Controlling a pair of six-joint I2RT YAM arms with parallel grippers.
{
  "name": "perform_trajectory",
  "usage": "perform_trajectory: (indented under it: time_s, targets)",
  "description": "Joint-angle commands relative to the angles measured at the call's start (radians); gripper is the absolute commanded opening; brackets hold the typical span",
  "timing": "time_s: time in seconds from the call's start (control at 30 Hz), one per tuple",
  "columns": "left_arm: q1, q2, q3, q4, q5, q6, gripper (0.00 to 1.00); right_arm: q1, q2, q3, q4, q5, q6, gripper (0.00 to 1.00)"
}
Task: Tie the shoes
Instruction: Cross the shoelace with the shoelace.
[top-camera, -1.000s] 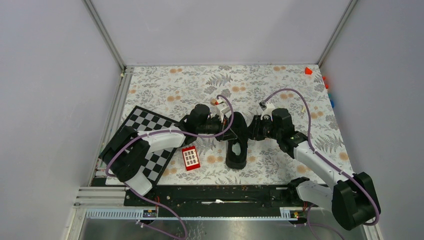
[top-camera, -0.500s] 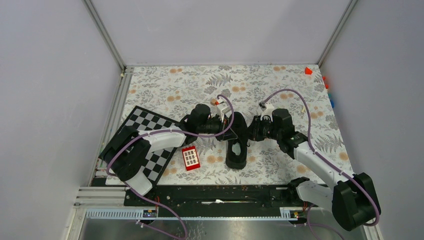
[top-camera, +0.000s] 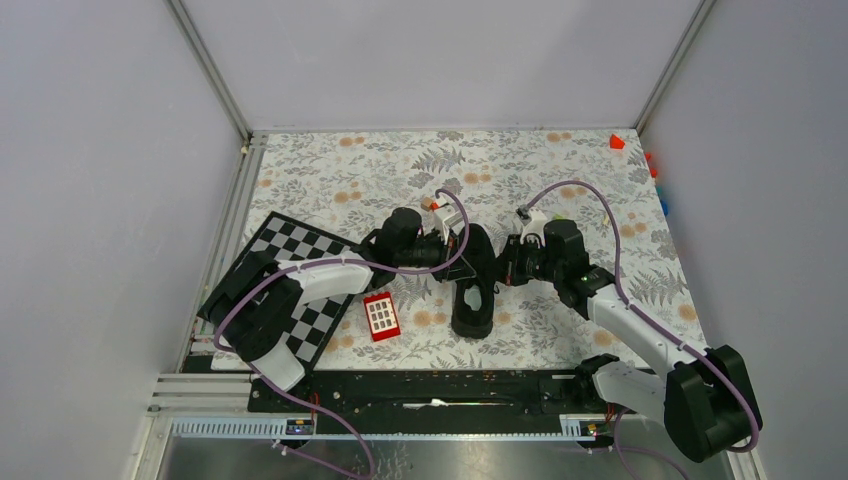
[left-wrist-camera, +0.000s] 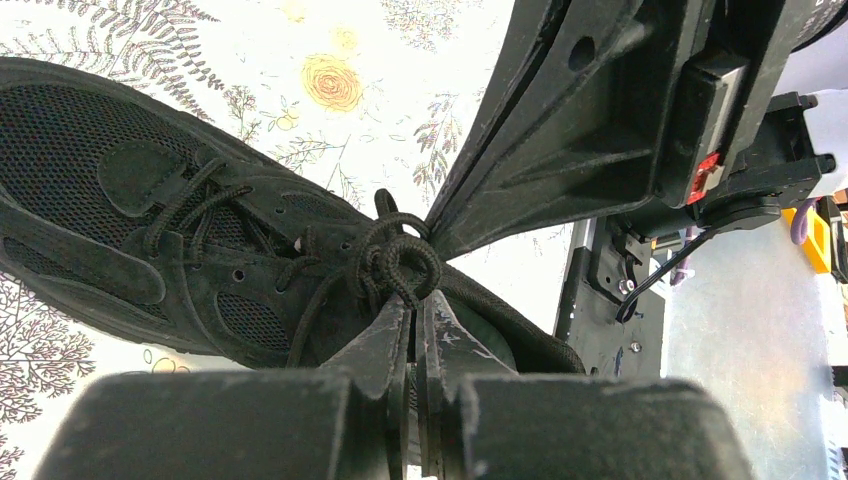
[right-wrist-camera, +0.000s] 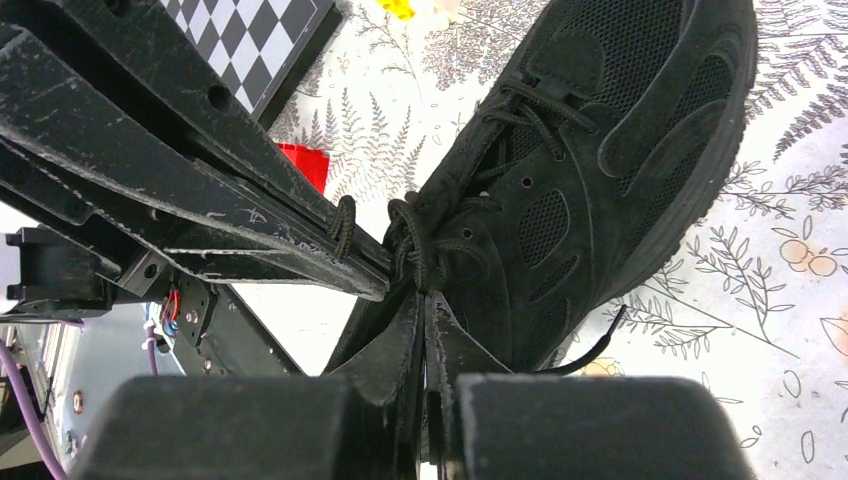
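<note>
You have the shoe (top-camera: 473, 312) lying on the fern-and-flower printed cloth (top-camera: 400, 170) near the middle of the table, heel toward the arm bases, between the two grippers. It is matte black outside, with a pale grey-green insole. The left wrist view shows open-weave mesh panels, smooth suede-like overlays with small punched holes, and a rounded toe. Its thin, round, cord-like laces (left-wrist-camera: 395, 262) cross in a zigzag up the tongue and bunch into a tight, lumpy knot at the top eyelets.

Your left gripper (left-wrist-camera: 412, 312) has its flat, scuffed plastic fingers pressed together, with only a hairline seam between them. They pinch the laces right under that knot. Your right gripper (right-wrist-camera: 423, 298) meets the knot from the opposite side. Its wedge-shaped fingers are closed flat against each other too, nipping the strands just below the bunch. In the right wrist view, a lace loop also hangs around the left gripper's long tapered finger.

One loose lace end lies curved on the cloth beside the sole. A glossy checkerboard (top-camera: 290, 270) sits at an angle to the shoe's left, partly under the left arm. A small red block (top-camera: 381, 315) with a pale grid face lies between the board and the shoe.
</note>
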Motion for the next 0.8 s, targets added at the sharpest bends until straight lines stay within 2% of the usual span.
perform_trajectory:
  time_s: [0.0, 0.4, 0.63, 0.77]
  targets:
    - [-0.003, 0.006, 0.04, 0.033, -0.007, -0.004, 0.0, 0.019, -0.001, 0.002, 0.034, -0.045, -0.015, 0.0]
    - [-0.001, 0.002, 0.033, 0.047, -0.004, -0.013, 0.0, 0.027, -0.026, -0.023, 0.001, -0.037, -0.033, 0.0]
    - [-0.002, -0.011, 0.007, 0.066, -0.014, -0.022, 0.0, 0.05, 0.048, -0.03, 0.097, -0.037, 0.003, 0.0]
    - [0.002, -0.01, 0.009, 0.072, -0.015, -0.022, 0.0, 0.053, 0.047, -0.023, 0.086, -0.027, 0.005, 0.02]
